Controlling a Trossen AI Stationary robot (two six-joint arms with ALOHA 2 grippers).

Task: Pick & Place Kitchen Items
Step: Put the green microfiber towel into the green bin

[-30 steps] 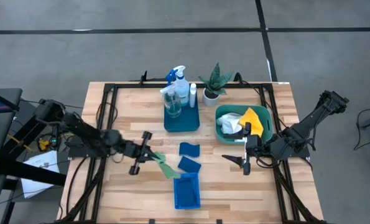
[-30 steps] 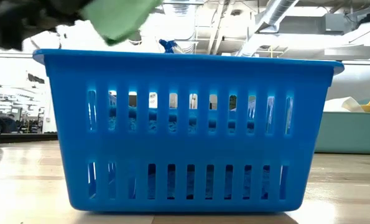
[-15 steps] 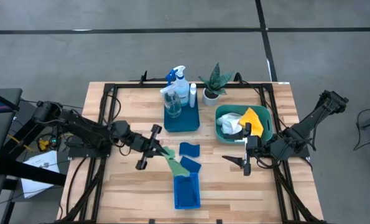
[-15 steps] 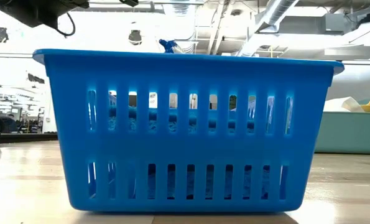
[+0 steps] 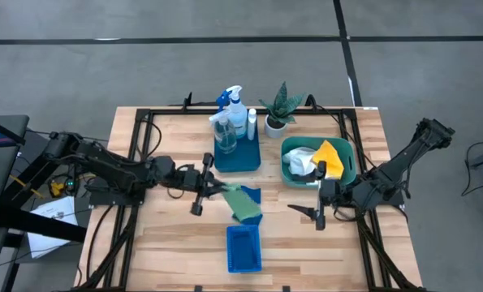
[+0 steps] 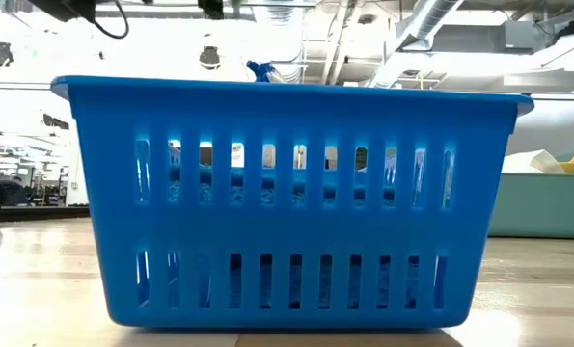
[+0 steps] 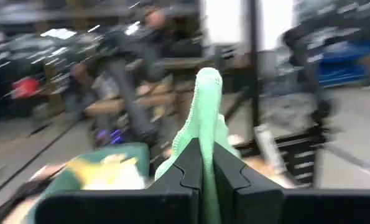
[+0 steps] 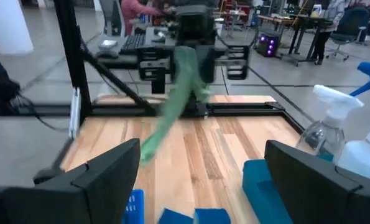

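A green cloth (image 5: pixel 243 203) is in my left gripper (image 5: pixel 205 188), which is shut on it left of the table's middle; the cloth trails over the blue sponges (image 5: pixel 249 195). In the left wrist view the cloth (image 7: pixel 204 118) rises between the fingers. The right wrist view shows it (image 8: pixel 175 93) hanging from that gripper. My right gripper (image 5: pixel 317 213) stands open in front of the teal tub (image 5: pixel 348 158), with nothing between its fingers. The tub holds white and yellow cloths (image 5: pixel 329 152). A spray bottle (image 5: pixel 234 105) and other bottles stand on a blue tray (image 5: pixel 237 162). My left gripper pinches the green cloth near one end (image 7: pixel 206 152) between its two fingers (image 7: pixel 188 168). The fingers come nearly level from the table's left. The cloth hangs slack below them, slanting down toward the sponges (image 8: pixel 148 146). Whether its lower end touches them, I cannot tell.
A slotted blue basket (image 5: pixel 243 248) stands near the front edge and fills the low view (image 6: pixel 287 202). A small potted plant (image 5: pixel 278 109) stands at the back beside the tray. Bare wood lies at the table's left and front right.
My left gripper has risen and gone toward the table's right and a little toward its far edge, still shut on the green cloth. The cloth's free end has swung from beside the basket's far left corner to over the sponges.
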